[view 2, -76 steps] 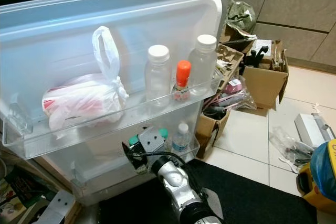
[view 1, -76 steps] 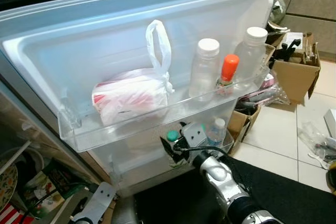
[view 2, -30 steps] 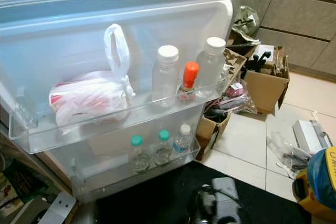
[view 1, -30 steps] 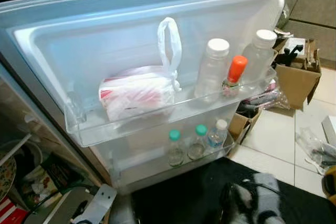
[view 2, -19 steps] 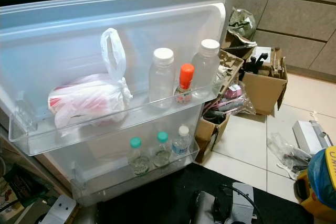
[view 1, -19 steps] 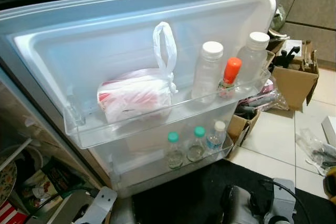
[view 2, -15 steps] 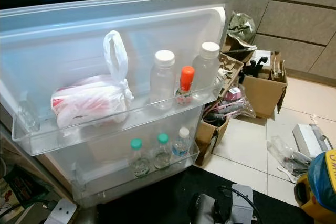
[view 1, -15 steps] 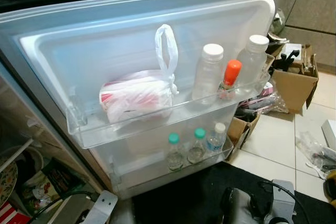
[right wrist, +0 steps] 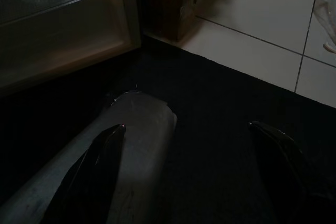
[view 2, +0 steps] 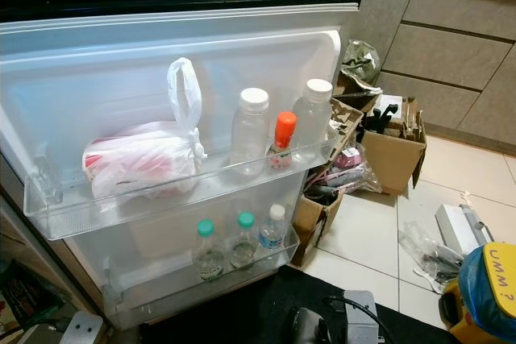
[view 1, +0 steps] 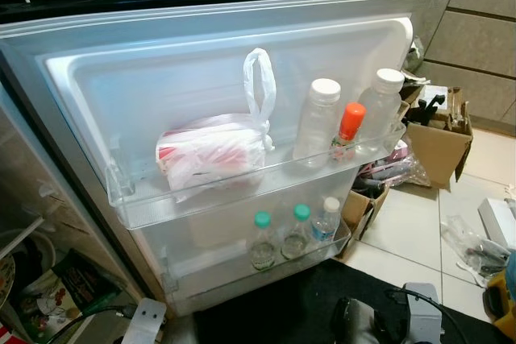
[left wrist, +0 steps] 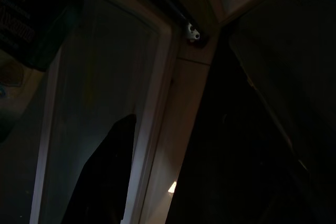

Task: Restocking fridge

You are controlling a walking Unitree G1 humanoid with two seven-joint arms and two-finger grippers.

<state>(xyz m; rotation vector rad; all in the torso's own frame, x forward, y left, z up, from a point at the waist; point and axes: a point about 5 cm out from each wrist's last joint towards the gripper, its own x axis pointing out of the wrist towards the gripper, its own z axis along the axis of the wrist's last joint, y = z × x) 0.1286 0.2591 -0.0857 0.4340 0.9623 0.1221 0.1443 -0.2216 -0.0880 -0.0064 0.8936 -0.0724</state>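
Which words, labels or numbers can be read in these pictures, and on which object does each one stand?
"UMM?": black letters on the yellow container at the floor's right edge; it may be part of a longer word.
Label on the white-capped small bottle in the lower door shelf: too small to read.
Label on the orange-capped bottle in the upper door shelf: too blurred to read.
Red print on the package inside the white plastic bag: not legible.
Green packet in the left wrist view: too dark to read.
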